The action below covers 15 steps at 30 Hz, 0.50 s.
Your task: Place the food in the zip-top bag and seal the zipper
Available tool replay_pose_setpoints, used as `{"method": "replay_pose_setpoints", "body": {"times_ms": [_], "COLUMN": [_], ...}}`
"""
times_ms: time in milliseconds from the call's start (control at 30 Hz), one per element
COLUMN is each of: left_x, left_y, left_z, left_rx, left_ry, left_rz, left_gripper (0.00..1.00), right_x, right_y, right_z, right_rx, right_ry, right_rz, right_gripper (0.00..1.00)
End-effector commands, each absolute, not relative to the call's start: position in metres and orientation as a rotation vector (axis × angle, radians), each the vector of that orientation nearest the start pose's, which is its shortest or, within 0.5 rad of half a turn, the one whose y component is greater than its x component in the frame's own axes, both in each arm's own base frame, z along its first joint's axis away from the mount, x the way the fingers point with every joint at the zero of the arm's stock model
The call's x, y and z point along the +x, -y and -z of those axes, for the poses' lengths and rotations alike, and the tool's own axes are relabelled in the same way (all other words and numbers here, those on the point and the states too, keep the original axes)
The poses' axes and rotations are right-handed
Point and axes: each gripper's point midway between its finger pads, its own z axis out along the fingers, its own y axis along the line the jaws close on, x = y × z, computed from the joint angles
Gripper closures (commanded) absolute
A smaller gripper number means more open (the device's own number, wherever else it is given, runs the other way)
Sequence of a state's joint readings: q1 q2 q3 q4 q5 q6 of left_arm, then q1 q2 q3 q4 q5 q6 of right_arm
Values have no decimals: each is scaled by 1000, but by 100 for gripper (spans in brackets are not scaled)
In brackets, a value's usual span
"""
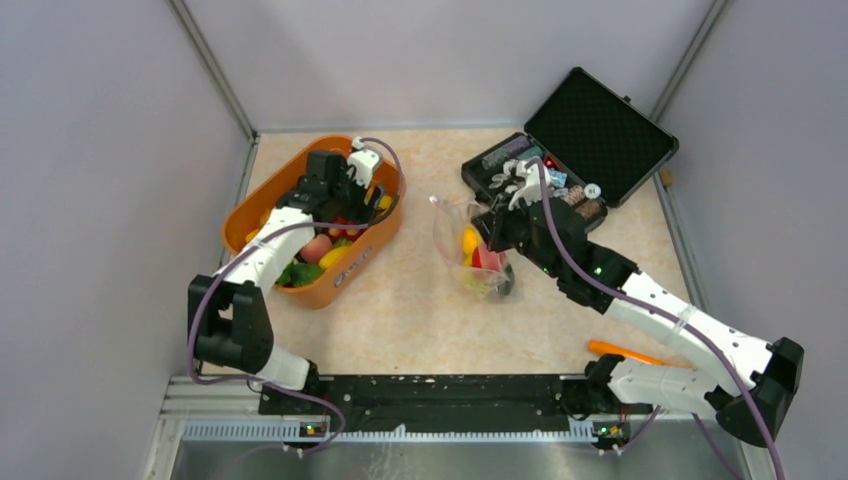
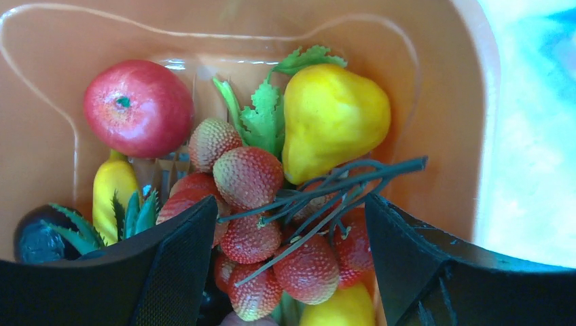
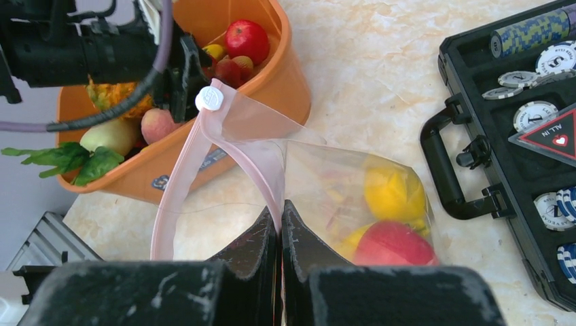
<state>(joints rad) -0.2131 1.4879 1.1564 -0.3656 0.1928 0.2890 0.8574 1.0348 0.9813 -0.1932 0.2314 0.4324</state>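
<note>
My left gripper [image 2: 289, 255] is open inside the orange basket [image 1: 250, 215], its jaws on either side of a cluster of bumpy red fruits [image 2: 272, 231] on green stems. A red apple [image 2: 138, 107], a yellow pear [image 2: 333, 119] and a banana [image 2: 114, 197] lie around it. My right gripper [image 3: 280, 221] is shut on the pink zipper [image 3: 261, 173] of the clear zip-top bag [image 3: 326, 176], holding its mouth open. The bag [image 1: 478, 255] holds a yellow fruit [image 3: 394, 192] and a red fruit [image 3: 394, 244].
An open black case [image 1: 575, 150] with chips stands at the back right, close behind the right gripper. An orange tool [image 1: 625, 352] lies by the right arm's base. Grey walls close in the table on three sides.
</note>
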Motion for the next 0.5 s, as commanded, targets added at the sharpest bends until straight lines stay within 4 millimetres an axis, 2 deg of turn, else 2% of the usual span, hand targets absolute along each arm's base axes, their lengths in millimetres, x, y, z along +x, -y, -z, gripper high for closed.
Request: {"method": "replay_pose_setpoints", "body": {"times_ms": [0,133,233,333,467], "left_x": [401,411,425,434,436], "left_y": [122,126,121,108,90], "left_z": [-144,-133,-132,-131,-134], "left_rx": [830,837,769,696,592], "left_ry": [-2107,-2105,-2094,-2112,-2168], "left_rz": [139,68,-29,-158,-282], "left_gripper": [19,17,23,39,64], "right_x": [257,256,256,255,256], "right_y": [-267,-268,-268,-267,-264], "right_z": [-308,-307,-308,-309,-310], "right_rx": [-207,-211,-212,-214,-204], "right_ry": [-1803,-1804,-1804,-1806,-1800], "right_rz": [-749,-752,-756,-750,-739], "right_gripper": [98,98,98,98,97]}}
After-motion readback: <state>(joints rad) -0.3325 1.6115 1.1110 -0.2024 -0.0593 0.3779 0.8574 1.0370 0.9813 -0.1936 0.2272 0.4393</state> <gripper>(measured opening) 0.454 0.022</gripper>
